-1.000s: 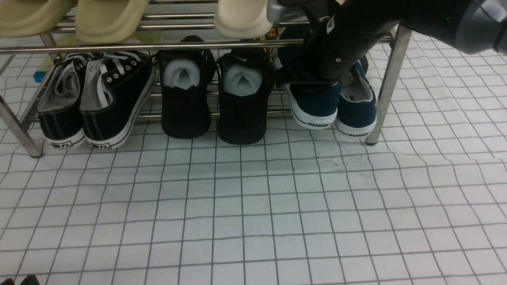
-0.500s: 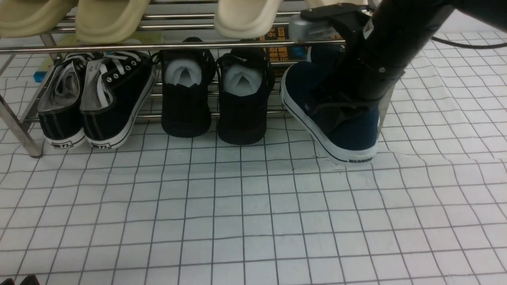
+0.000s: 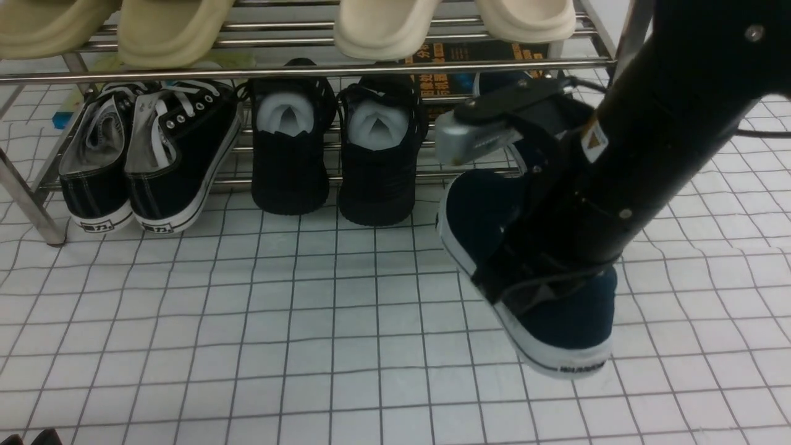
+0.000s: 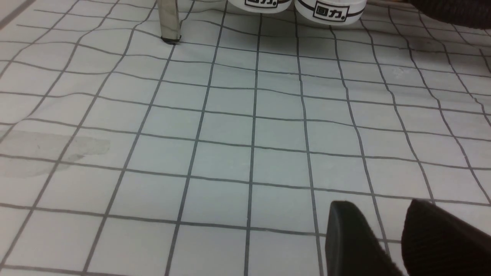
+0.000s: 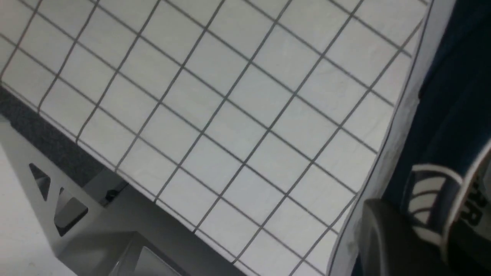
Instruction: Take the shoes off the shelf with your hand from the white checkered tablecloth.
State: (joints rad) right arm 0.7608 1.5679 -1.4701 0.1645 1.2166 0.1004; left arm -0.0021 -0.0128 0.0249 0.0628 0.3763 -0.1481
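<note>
The job is partly done: one shoe is off the shelf [image 3: 309,69] and hangs tilted, heel toward the camera, over the cloth [image 3: 309,321] in front of the shelf's right end. The right gripper [image 3: 537,272] is clamped on it at the heel. The right wrist view shows a finger [image 5: 391,237] pressed against a striped heel tab, with a second white edge beside it, but it holds only one shoe. In the front view the other shoe is still on the shelf, partly hidden by the arm. Whether the sole touches the cloth cannot be told. What seems next is to set this shoe down on the cloth and let go. The left gripper [image 4: 387,218] hangs low over the cloth, jaws apart and holding nothing.

A second ago the shoes sat side by side on the lower tier, the gripper already at the heel of one. Half a second ago that one was drawn out to the shelf's front edge, by its right leg. Now it is well clear and nearer the camera, and the other is still at the tier's right end. The arm no longer covers the upper tier, so a second slipper [image 3: 525,21] shows there
</note>
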